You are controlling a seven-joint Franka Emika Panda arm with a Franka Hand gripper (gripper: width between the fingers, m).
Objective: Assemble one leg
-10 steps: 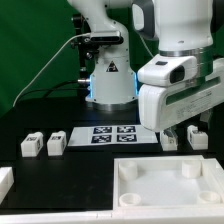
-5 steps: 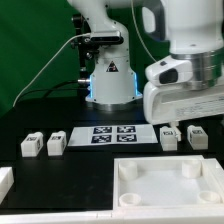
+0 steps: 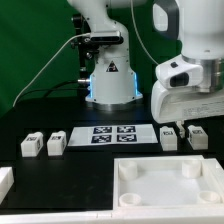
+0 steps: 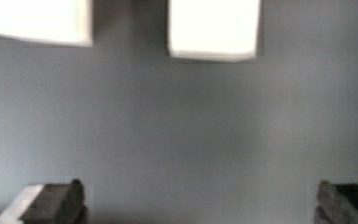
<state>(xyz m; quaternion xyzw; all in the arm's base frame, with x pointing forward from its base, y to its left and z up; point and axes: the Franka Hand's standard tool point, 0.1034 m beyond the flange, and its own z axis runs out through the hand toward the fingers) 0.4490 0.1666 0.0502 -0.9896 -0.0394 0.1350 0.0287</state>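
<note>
Several small white legs with black-and-white markers stand on the black table. Two stand at the exterior view's left. Two stand at its right, just below my gripper. The gripper hangs above these two, open and empty, with its fingertips partly hidden by its white body. In the wrist view the two dark fingertips stand far apart with bare table between them, and two white legs lie beyond them.
A wide white tray with round corner sockets lies at the front. The marker board lies mid-table before the robot base. Another white part sits at the front left edge of the exterior view.
The arm has moved toward the exterior view's right and come down a little, uncovering the two right-hand legs. The gripper stays open. No part has moved.
</note>
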